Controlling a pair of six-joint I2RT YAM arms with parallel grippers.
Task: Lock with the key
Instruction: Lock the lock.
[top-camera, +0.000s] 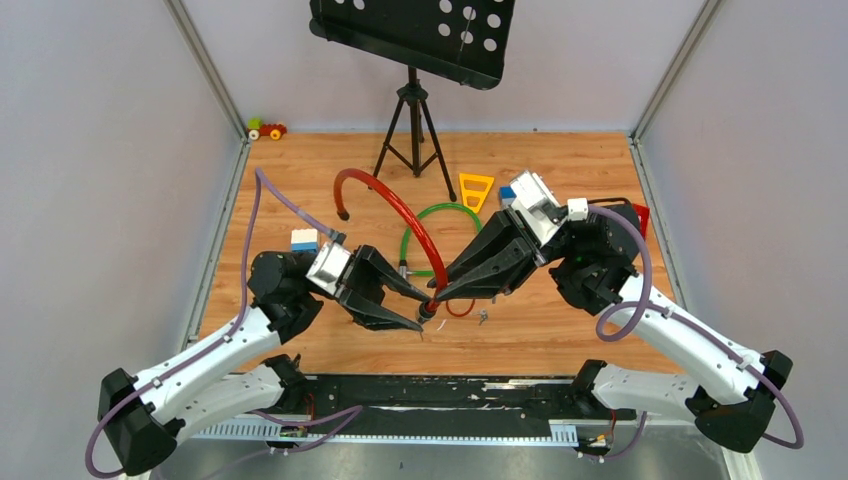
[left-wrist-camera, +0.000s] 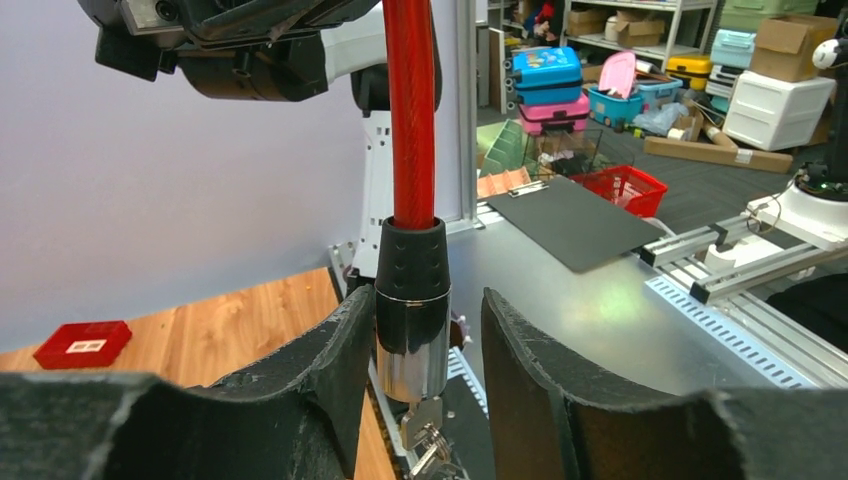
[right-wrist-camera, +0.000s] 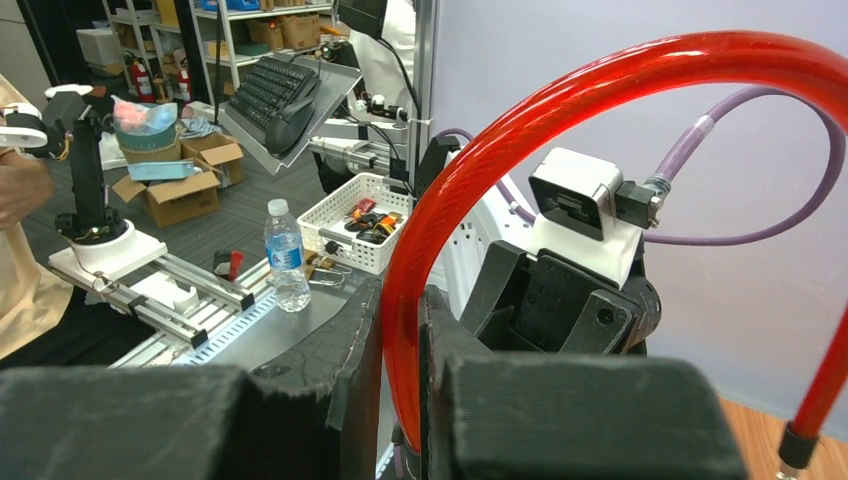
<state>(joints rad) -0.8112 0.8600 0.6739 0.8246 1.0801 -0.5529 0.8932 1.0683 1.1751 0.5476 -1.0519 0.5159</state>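
Note:
A red cable lock (top-camera: 395, 200) arcs in the air well above the wooden table. Its black and chrome end barrel (left-wrist-camera: 412, 340) hangs downward between my two grippers. The small silvery key (left-wrist-camera: 425, 418) sticks out of the barrel's lower end, with a ring and another key hanging from it. My left gripper (left-wrist-camera: 428, 300) stands open around the barrel: one finger touches it and the other stands a little off. It shows in the top view as well, left gripper (top-camera: 418, 318). My right gripper (right-wrist-camera: 400, 300) is shut on the red cable (right-wrist-camera: 560, 95) just above the barrel, right gripper (top-camera: 440, 292).
A green cable loop (top-camera: 440, 212) lies behind the grippers, with a yellow triangle (top-camera: 476, 188) and a tripod music stand (top-camera: 413, 120) farther back. A flat red block (left-wrist-camera: 82, 343) lies on the wood. A small metal bit (top-camera: 483, 317) lies near the front.

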